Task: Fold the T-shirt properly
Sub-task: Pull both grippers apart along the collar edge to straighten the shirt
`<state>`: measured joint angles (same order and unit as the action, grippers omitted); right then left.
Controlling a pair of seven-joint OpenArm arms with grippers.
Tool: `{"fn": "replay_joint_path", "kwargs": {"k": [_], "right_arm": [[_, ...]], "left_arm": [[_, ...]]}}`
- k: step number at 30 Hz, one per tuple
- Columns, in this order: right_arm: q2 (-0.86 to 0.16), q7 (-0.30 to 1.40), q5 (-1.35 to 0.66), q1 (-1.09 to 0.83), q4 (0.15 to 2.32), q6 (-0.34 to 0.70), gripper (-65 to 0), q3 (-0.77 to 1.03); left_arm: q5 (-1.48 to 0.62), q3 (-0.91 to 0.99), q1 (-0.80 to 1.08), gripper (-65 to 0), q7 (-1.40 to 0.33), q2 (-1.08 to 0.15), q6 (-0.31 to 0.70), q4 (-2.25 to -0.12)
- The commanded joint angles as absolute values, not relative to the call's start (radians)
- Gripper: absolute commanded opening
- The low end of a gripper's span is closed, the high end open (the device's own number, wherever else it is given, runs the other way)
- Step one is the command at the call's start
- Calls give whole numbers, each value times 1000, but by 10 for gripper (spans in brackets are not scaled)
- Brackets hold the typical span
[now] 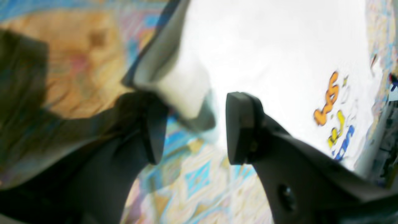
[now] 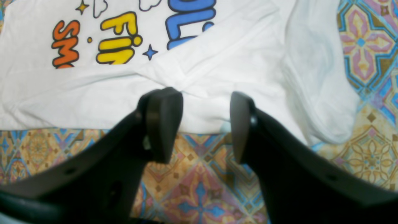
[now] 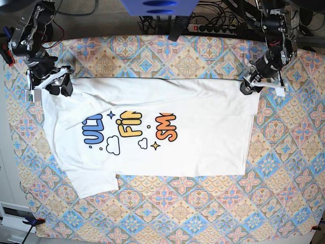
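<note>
My right pincer: jaws apart, holding nothing; T-shirt edge lies just ahead of its tips, print side up on the patterned cloth. My left pincer: jaws apart, white fabric fold between them, not gripped.

Matte black end effector fingers with flat rounded pads

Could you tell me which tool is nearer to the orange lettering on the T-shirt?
Left. The left tool sits at the T-shirt's corner nearest the orange lettering; the right tool is at the opposite end, by the blue letters.
</note>
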<state>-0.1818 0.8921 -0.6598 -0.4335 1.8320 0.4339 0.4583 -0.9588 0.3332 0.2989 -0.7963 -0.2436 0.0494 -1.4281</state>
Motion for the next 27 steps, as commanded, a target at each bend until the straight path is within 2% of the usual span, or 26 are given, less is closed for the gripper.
{"fn": "replay_joint_path", "kwargs": {"k": [1, 2, 4, 9, 10, 20, 25, 27], "right_arm": [[-194, 874, -674, -432, 1844, 438, -371, 464], [-194, 877, -674, -432, 1836, 438, -371, 464], [-194, 880, -676, -430, 1807, 438, -372, 466], [-191, 880, -679, -429, 1681, 435, -369, 506], [-191, 880, -679, -429, 1649, 437, -369, 519], [-191, 875, -679, -302, 1417, 437, -364, 588], [-193, 875, -677, -246, 1317, 437, -293, 593], [-194, 875, -677, -220, 1277, 437, -285, 593]], "left_arm": [[-964, 312, 286, -347, -805, -246, 53, -1432], [-964, 302, 278, -352, -803, -245, 53, -1429], [-964, 285, 265, -404, -806, -240, 53, -1429], [-966, 272, 252, -634, -805, -240, 54, -1429], [-966, 272, 252, -650, -808, -240, 54, -1429], [-966, 277, 274, -650, -803, -260, 54, -1429], [-966, 277, 286, -650, -803, -262, 54, -1429], [-966, 277, 289, -650, -803, -262, 54, -1429]]}}
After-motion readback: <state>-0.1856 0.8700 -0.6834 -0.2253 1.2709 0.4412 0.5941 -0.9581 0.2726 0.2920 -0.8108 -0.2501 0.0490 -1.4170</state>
